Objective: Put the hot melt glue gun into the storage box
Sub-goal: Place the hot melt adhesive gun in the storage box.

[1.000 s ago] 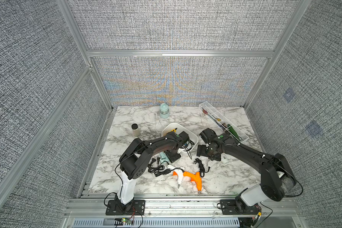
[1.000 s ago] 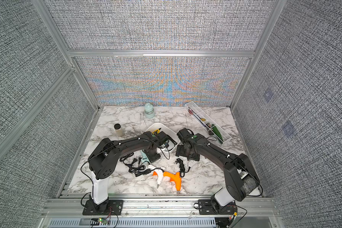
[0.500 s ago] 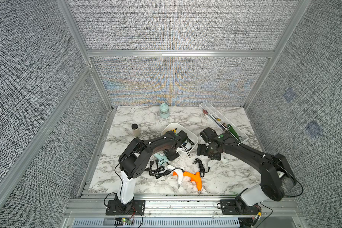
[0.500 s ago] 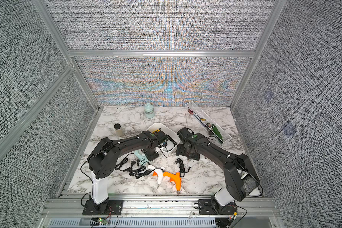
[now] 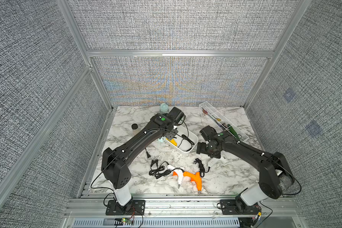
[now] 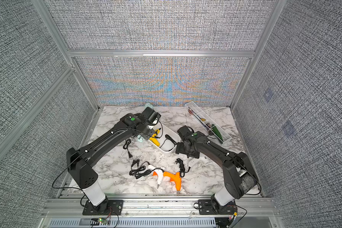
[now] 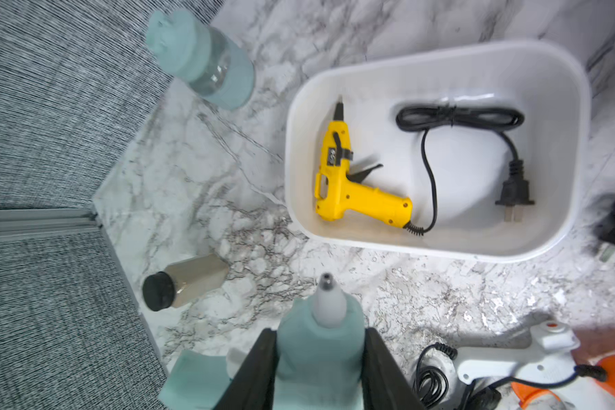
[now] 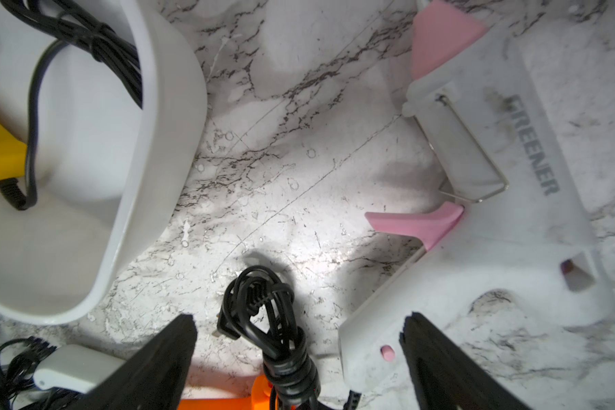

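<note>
- Marble table (image 5: 126,122) fills the lower middle of both top views.
- Left arm (image 5: 138,142) reaches from the lower left up to frame centre. The left gripper (image 7: 319,335) is clamped on the teal gun (image 7: 320,369), one jaw on each side of its body, nozzle pointing toward the box.
- Right arm (image 5: 245,150) reaches from the lower right toward centre. The right gripper (image 8: 297,330) has its jaws spread wide, low over the table just right of the box. A cord bundle (image 8: 274,319) and the handle end of the white-pink gun (image 8: 494,213) lie between them, and I cannot tell whether either is touched.
- Clear tray (image 5: 205,105) lies slantwise at upper right of the table.
- Box (image 5: 186,151) sits at table centre. The teal gun (image 5: 162,139) is just beside its left rim, outside it.
- Yellow gun (image 7: 352,184) lies flat inside the box with its cord (image 7: 458,119).
- Orange gun (image 5: 194,177) and white gun (image 5: 179,175) lie touching near the table's lower edge.
- Bottle (image 5: 163,108) stands at the top centre of the table.
- Jar (image 5: 135,128) stands at the left.
</note>
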### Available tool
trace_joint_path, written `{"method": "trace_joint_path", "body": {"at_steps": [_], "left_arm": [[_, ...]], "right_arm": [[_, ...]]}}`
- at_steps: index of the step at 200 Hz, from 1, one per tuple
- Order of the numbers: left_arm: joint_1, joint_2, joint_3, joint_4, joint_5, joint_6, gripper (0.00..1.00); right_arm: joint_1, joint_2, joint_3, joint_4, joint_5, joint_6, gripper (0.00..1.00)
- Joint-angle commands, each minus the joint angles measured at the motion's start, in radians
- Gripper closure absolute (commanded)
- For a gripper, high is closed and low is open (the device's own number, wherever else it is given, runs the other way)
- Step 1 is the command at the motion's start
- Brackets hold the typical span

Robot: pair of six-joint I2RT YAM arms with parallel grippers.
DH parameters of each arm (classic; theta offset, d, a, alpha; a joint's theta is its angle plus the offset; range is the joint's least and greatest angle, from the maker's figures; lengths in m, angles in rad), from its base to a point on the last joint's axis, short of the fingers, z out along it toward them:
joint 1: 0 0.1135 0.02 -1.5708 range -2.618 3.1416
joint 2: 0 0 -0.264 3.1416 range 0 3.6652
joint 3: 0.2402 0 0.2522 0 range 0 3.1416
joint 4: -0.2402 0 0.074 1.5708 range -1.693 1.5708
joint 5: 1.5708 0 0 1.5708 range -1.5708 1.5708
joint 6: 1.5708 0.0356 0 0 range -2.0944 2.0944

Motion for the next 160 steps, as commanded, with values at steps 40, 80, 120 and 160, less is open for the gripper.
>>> {"method": "trace_joint_path", "body": {"at_steps": [40, 80, 120, 160], "left_arm": [[0.003, 0.053, 0.361, -0.066, 0.061, 0.064, 1.0], [-0.012, 0.139, 0.581, -0.092, 0.201, 0.031, 1.0], [-0.033, 0.19, 0.664, -0.083, 0.317, -0.004, 1.0], [-0.053, 0.229, 0.667, -0.068, 0.371, -0.014, 1.0]], "right_arm": [[-0.047, -0.026, -0.023, 0.011, 0.027, -0.011, 0.04], [-0.089, -0.05, -0.041, 0.016, 0.038, -0.02, 0.04], [-0.118, -0.062, -0.054, 0.017, 0.044, -0.029, 0.04], [-0.122, -0.061, -0.058, 0.018, 0.044, -0.031, 0.04]]}}
